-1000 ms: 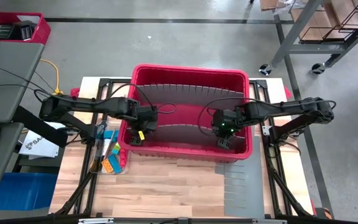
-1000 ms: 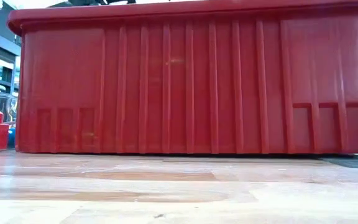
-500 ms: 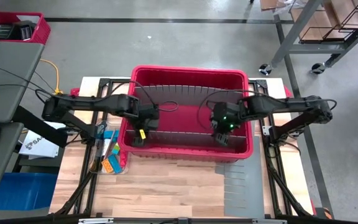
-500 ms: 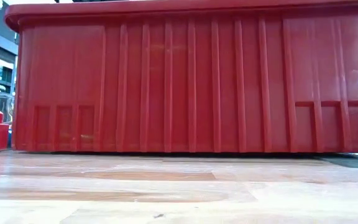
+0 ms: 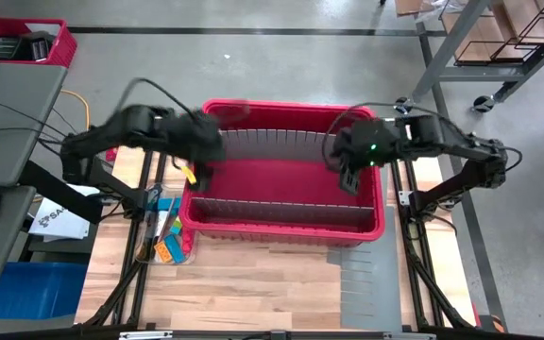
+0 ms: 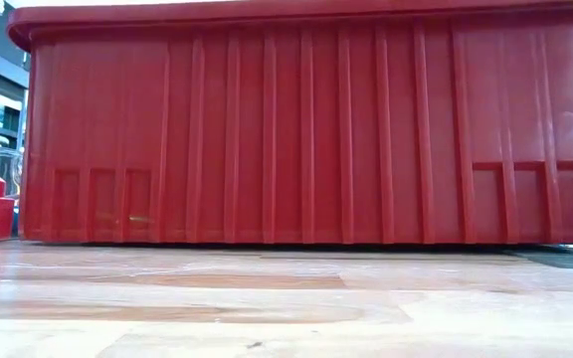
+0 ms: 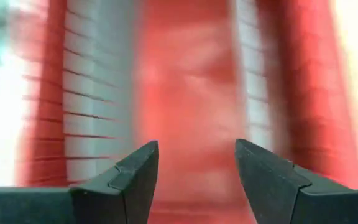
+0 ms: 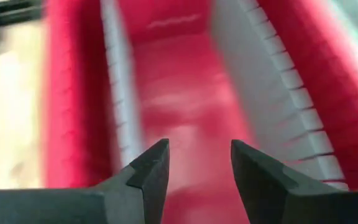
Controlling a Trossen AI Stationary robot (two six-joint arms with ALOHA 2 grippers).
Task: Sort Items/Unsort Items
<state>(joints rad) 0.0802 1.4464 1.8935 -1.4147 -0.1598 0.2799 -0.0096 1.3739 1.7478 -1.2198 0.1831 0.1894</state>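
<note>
Both end effectors hang over the large red plastic bin (image 5: 281, 170) with grey dividers (image 5: 277, 144), the left end effector (image 7: 196, 171) and right end effector (image 8: 199, 165) each spread apart and empty. Small coloured blocks (image 5: 166, 247) lie in a clear plastic container beside the bin's left wall, probably awaiting sorting.

Two red bins (image 5: 281, 222), three grey dividers (image 5: 281, 144), two arms (image 5: 130, 127).

No readable text except the letters "SA" on the paper.
</note>
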